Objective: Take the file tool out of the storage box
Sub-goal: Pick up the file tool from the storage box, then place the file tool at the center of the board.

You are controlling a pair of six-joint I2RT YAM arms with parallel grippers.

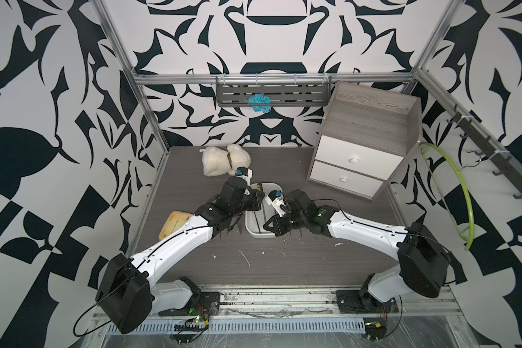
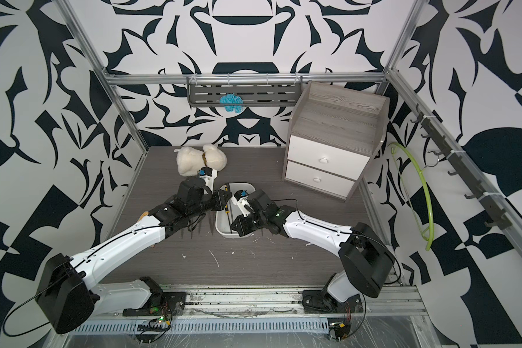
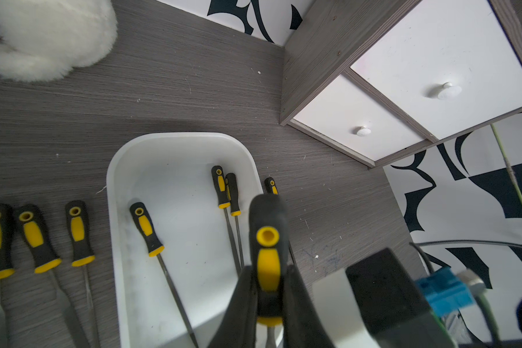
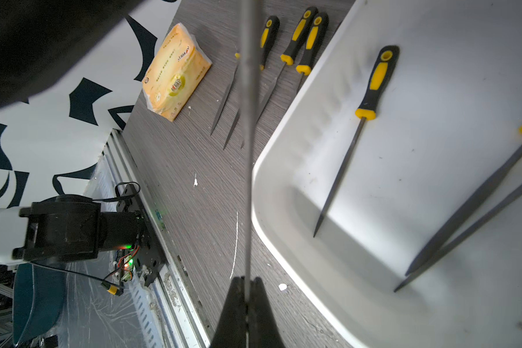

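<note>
The storage box [image 1: 259, 234] is seen on the grey table [image 1: 284, 265], set lengthwise away from the arms' bases. Above the box the file tool [image 3: 267, 250] is held lifted, clear of the box's floor. Its thin metal blade is clamped between the closed jaws of the right gripper [image 4: 247, 281], over the near end of the box. Its black-and-yellow handle is flanked closely by the fingers of the left gripper [image 3: 268, 268], over the far end of the box. Whether the handle is squeezed or only bracketed cannot be told.

Inside the box a loose file [image 3: 146, 229] and a pair of files [image 3: 228, 192] are seen lying flat. On the left arm's side of the box a row of files [image 3: 36, 238] is laid on the table. A yellow tissue pack [image 1: 175, 224] is placed farther out on that side. Beyond the box a white plush toy [image 1: 220, 159] is seen. Beyond the box on the right arm's side a grey cabinet [image 1: 365, 141] with two white drawers is stood.
</note>
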